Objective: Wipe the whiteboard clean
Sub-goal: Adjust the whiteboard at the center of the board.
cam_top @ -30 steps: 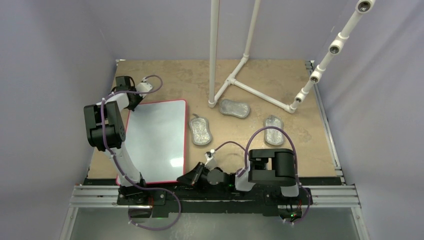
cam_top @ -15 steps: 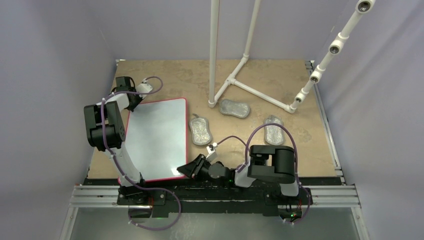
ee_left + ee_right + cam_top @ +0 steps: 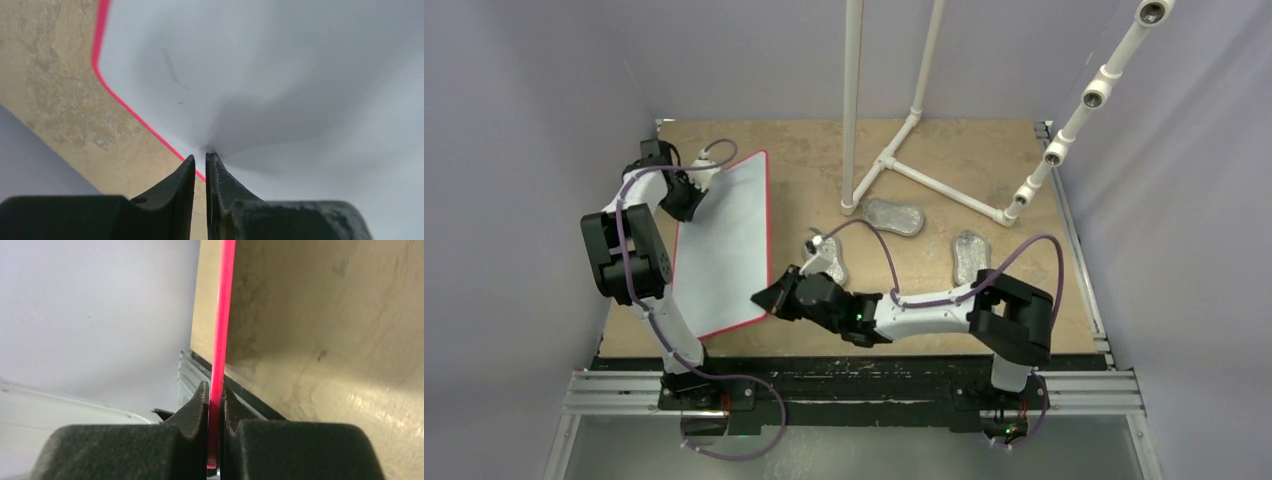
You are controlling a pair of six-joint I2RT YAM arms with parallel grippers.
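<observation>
— While we look down from above, the whiteboard (image 3: 724,235) stands tipped on the left of the table (image 3: 984,160). Its right long side looks raised and its left long side low. The left pincer (image 3: 686,195) rests near the far left corner, and the right pincer (image 3: 764,298) has the near right edge.

— So we read this as turning the board, not wiping it yet. The silvery pads (image 3: 894,216) lie out to the right, one just beside our right arm, so the swing should stay on the board's own side.

— Over to the left wrist. Our pincer is drawn down to a slit and rests its tips on the white face just inside the red rim (image 3: 130,112). On the white face there is only a faint dark stroke (image 3: 172,70).

— That is a mere touch on a glossy face. We would keep the touch steady and let the low side act as the hinge, with no jerks.

— Right wrist now. The board shows edge-on, a red line running straight between our fingers (image 3: 197,405), which are clamped hard onto it, with the table beyond.

— Good, it sits square in there. The trick, we think, is to move both wrists at the same pace. If one leads, the board twists and may slip from under the left tips first.
</observation>
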